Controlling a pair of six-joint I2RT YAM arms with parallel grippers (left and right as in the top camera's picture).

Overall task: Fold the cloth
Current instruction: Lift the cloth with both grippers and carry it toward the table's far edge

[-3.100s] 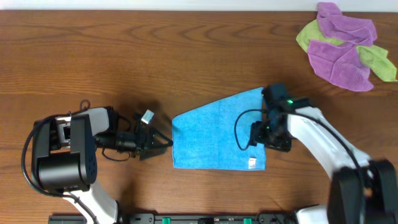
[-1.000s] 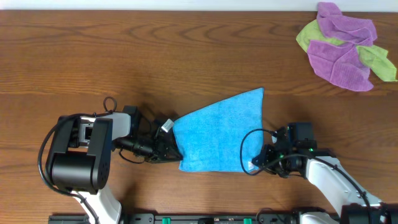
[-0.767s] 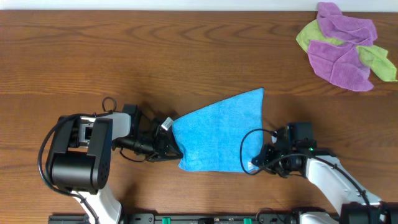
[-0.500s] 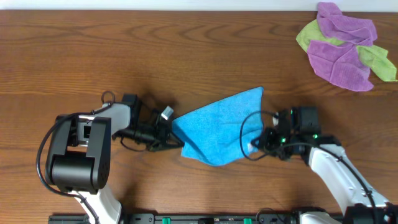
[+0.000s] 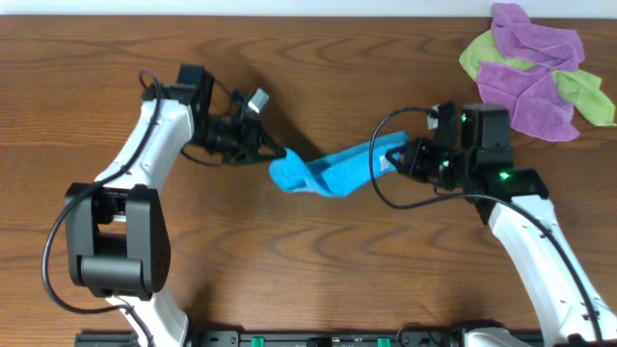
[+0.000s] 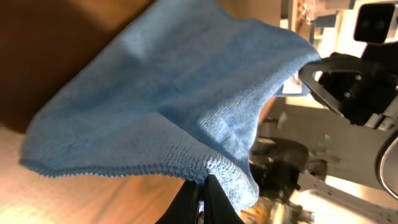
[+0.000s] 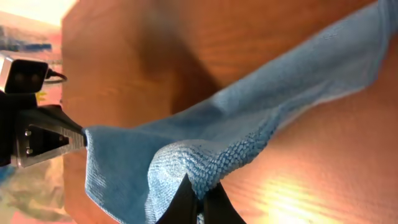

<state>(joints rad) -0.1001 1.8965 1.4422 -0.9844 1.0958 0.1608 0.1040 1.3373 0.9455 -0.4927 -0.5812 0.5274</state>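
Observation:
The sky-blue cloth (image 5: 328, 170) hangs stretched in the air between my two grippers, above the table's middle. My left gripper (image 5: 273, 157) is shut on its left corner, and in the left wrist view the cloth (image 6: 161, 106) spreads away from the pinched edge at the gripper (image 6: 200, 186). My right gripper (image 5: 393, 154) is shut on the cloth's right corner. The right wrist view shows the cloth (image 7: 236, 124) bunched at that gripper (image 7: 200, 194) and running off towards the far arm.
A heap of purple cloths (image 5: 532, 87) and lime-green cloths (image 5: 588, 94) lies at the back right of the wooden table (image 5: 289, 77). Cables loop off both arms near the cloth.
Both grippers took the cloth's near corners, lifted them off the table and carried them towards the back. The cloth went from lying flat to hanging as a sagging band between them.

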